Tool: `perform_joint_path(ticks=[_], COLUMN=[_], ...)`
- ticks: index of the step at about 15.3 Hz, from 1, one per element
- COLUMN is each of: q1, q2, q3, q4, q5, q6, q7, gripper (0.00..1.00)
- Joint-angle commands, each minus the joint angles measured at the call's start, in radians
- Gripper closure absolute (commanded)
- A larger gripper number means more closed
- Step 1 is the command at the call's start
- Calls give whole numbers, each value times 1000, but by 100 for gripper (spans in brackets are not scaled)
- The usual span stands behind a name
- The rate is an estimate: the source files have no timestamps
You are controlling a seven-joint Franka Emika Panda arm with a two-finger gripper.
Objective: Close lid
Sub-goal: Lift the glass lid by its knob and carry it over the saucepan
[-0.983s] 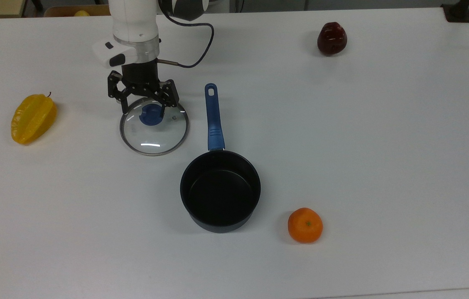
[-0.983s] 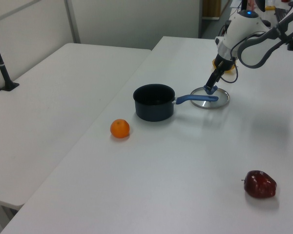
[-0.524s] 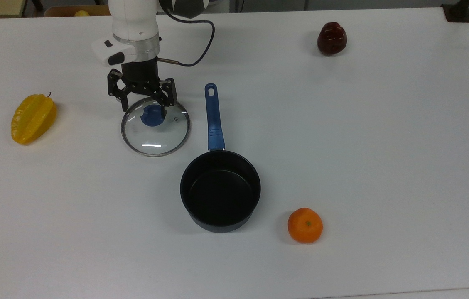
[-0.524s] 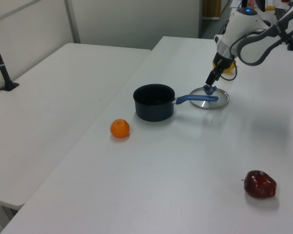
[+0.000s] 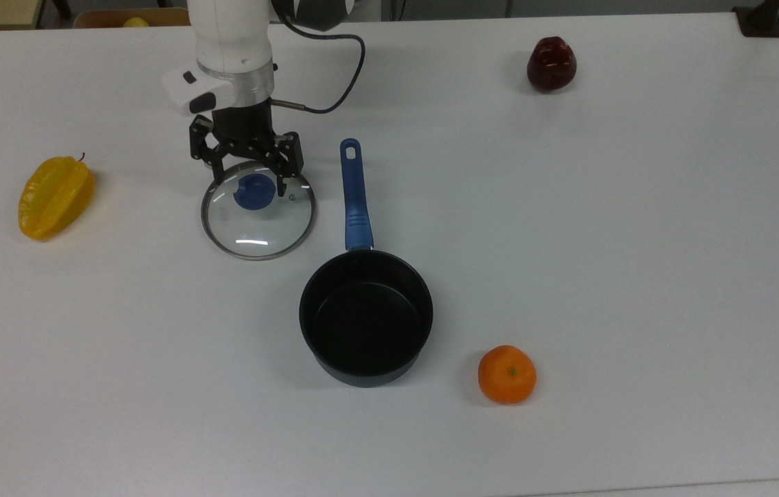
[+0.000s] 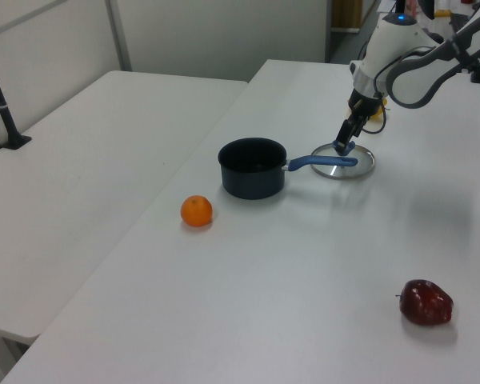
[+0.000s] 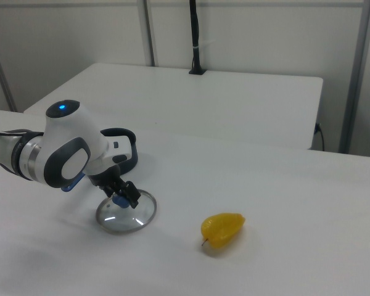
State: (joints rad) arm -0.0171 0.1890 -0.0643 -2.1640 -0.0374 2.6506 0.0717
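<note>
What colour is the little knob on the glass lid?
Blue. The knob sits at the middle of the clear lid; the top view shows it best.

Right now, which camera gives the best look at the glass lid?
The top view: the lid shows as a full circle. The left view has it at a slant, partly behind the pot handle; in the right view the gripper covers its knob.

Lid [image 5: 258, 215] lettering too small
</note>
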Motion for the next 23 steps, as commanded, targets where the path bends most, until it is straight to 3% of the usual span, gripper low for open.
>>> perform_joint_path(ticks=[1,6,8,15,19,23], q1=[11,9,0,-12,-1,94], q2=[0,-3,-9,13,102,139], q3=[-3,-3,-3,-6,-6,-3], q4=[0,7,41,333,605,705], q5=[-1,1,1,-1,1,-13], q6=[-6,-11,-38,-397,-601,-590], q7=[28,30,34,48,42,36], gripper=[8,53,59,60,59,59])
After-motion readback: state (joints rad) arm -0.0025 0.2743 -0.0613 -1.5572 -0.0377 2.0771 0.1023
